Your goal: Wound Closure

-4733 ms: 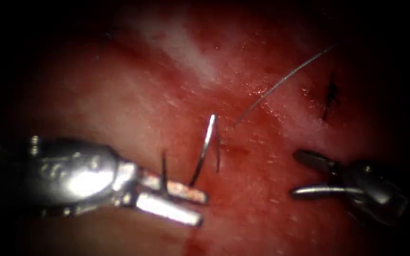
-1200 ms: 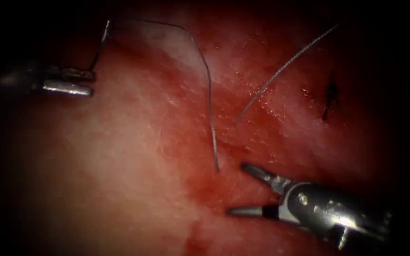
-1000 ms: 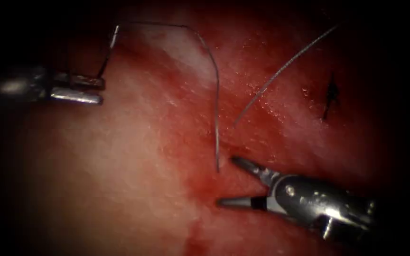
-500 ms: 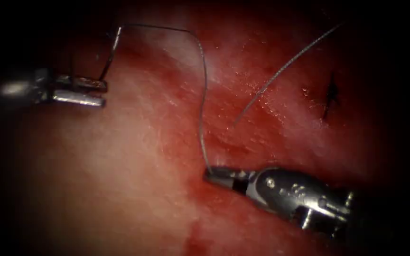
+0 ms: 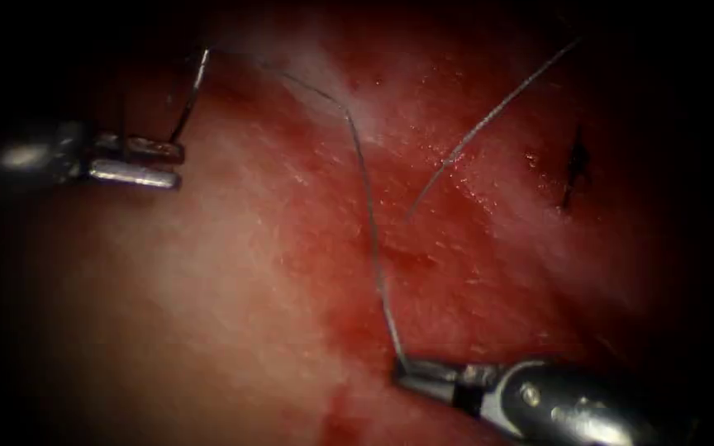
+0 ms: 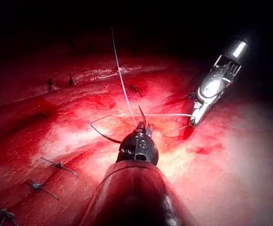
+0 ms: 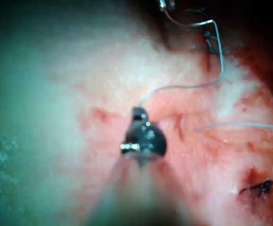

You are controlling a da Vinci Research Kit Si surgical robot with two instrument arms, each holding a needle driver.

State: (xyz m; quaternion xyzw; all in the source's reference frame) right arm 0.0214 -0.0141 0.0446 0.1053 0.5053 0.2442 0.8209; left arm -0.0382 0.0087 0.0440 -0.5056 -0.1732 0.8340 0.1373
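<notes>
Since half a second ago the right tool (image 5: 406,376) has drawn down and to the right with its jaws clamped on the thread (image 5: 365,198), pulling the strand straighter across the tissue (image 5: 233,272). The needle (image 5: 193,95) is clear of the tissue, at upper left, left of the cut, gripped around its middle by the left tool (image 5: 159,161), jaws closed. A knotted stitch (image 5: 574,161) sits at right.

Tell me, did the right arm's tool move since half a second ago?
Yes. The right tool, shut on the thread, sits lower and slightly rightward, farther from the dark knot.
</notes>
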